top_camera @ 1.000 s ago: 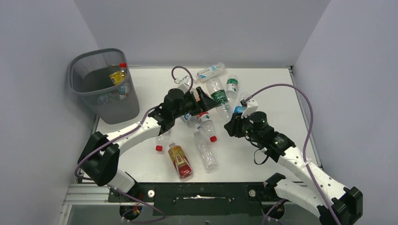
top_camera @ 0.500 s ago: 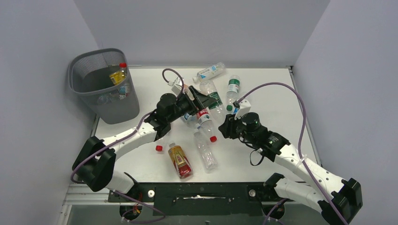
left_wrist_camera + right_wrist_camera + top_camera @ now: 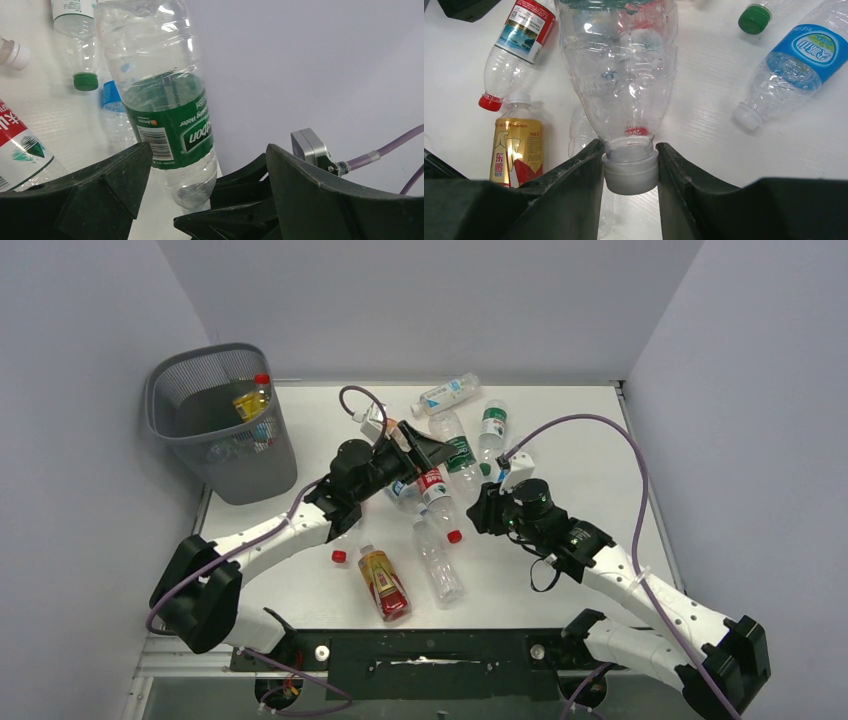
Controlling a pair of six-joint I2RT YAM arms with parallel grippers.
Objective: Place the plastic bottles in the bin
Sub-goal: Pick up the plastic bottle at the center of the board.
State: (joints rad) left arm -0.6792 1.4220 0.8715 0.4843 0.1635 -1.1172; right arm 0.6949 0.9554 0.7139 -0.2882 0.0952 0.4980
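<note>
The right gripper (image 3: 629, 150) is clamped on the white cap (image 3: 630, 172) of the green-label bottle (image 3: 170, 120), one finger on each side of the neck, at the centre of the top view. The left gripper (image 3: 425, 453) is spread wide, just left of that. In its wrist view the bottle's body shows in the gap between the fingers, though I cannot tell whether the tips touch it. The bin (image 3: 245, 465) stands at the upper left of the top view, well apart from both grippers, with a yellow bottle (image 3: 252, 398) inside against its far wall. On the table (image 3: 600, 440), a red-label bottle (image 3: 526, 25) lies just below the left gripper. An amber bottle (image 3: 383, 580) and a clear bottle (image 3: 437, 560) lie lower in the frame. A blue-label bottle (image 3: 804, 55) lies at the upper right of the right wrist view. A green-cap bottle (image 3: 492, 425) and a white bottle (image 3: 447, 393) lie near the table's top edge.
</note>
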